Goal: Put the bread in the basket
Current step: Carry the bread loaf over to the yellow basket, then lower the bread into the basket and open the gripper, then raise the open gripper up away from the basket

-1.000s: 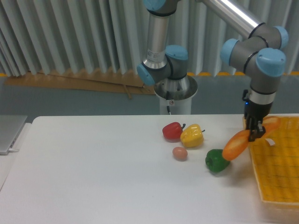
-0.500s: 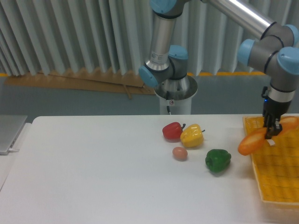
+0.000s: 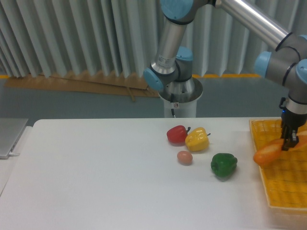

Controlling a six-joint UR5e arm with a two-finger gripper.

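A white table (image 3: 96, 182) fills the lower part of the view, with grey corrugated panels behind it. A silver and blue robot arm rises from a base at the far edge of the table and reaches over to the right side of the scene.

At the right edge, the gripper (image 3: 290, 144) points down and its two dark fingers are closed around the bread (image 3: 269, 152), a long, glossy orange-tan baguette. The bread is held tilted, its left end lower and its right end higher and partly cut off by the frame. It hangs over the left rim of the basket (image 3: 283, 179), a bright yellow woven tray with low sides that sits at the right end of the table and runs out of view.

Near the middle of the table sit four small toys. A red pepper (image 3: 177, 134) and a yellow pepper (image 3: 197, 139) touch side by side. A small pinkish-tan egg (image 3: 184, 157) lies just in front of them. A green pepper (image 3: 223, 164) sits to the right of the egg, between it and the basket.

A grey flat object (image 3: 9, 136) lies at the far left edge.
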